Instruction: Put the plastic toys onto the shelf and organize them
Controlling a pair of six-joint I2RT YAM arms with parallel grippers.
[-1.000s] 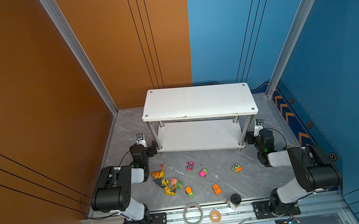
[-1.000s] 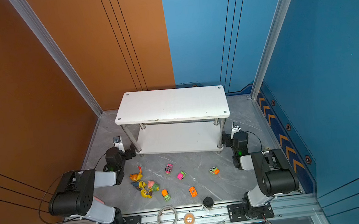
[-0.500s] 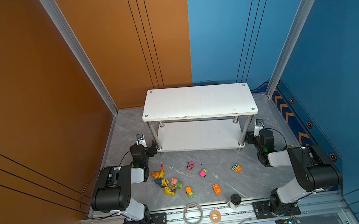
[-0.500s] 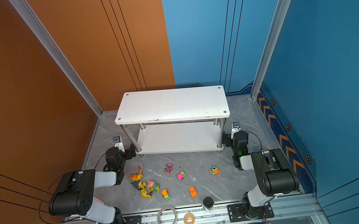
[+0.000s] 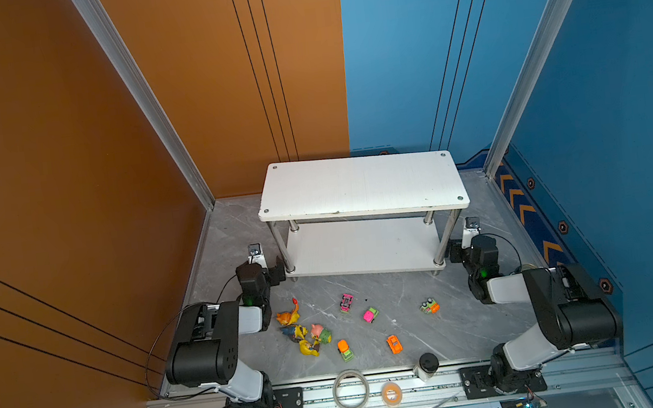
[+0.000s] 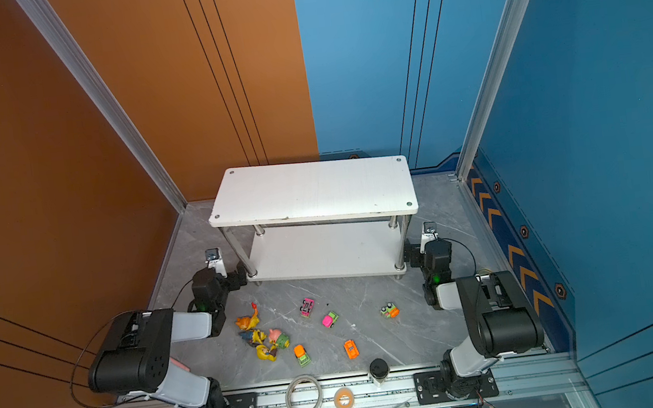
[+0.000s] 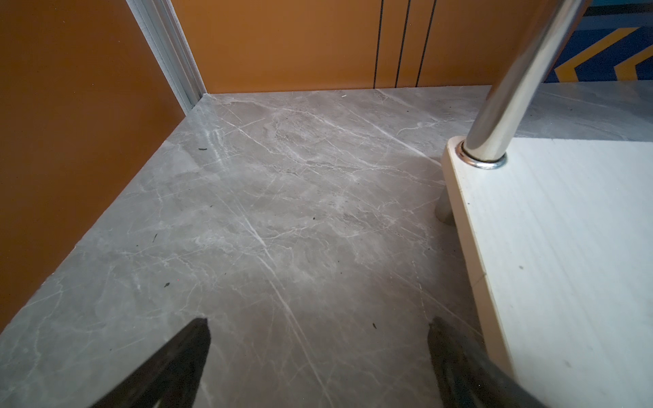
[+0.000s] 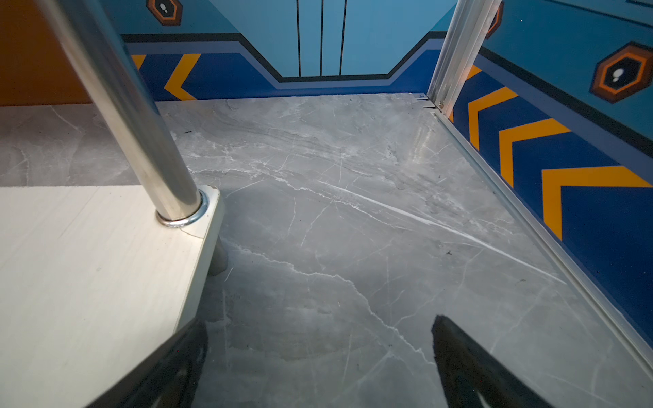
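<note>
Grey marble bench (image 5: pixel 393 289), orange-blue walls (image 5: pixel 218 79). Both top views: shelf (image 5: pixel 360 186) centre, bare; toys (image 5: pixel 370 315) scattered lower centre, figurines (image 5: pixel 302 332) clumped. Left wrist: left pincer (image 7: pixel 318 326) wide, empty, near shelf post (image 7: pixel 509 106). Right wrist: right pincer (image 8: pixel 318 325) likewise. Risk: swing clips post, shifts shelf; clump invites double pick.

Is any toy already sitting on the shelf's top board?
No, the top board of the shelf carries nothing; the plastic toys all lie on the grey floor in front of it.
</note>
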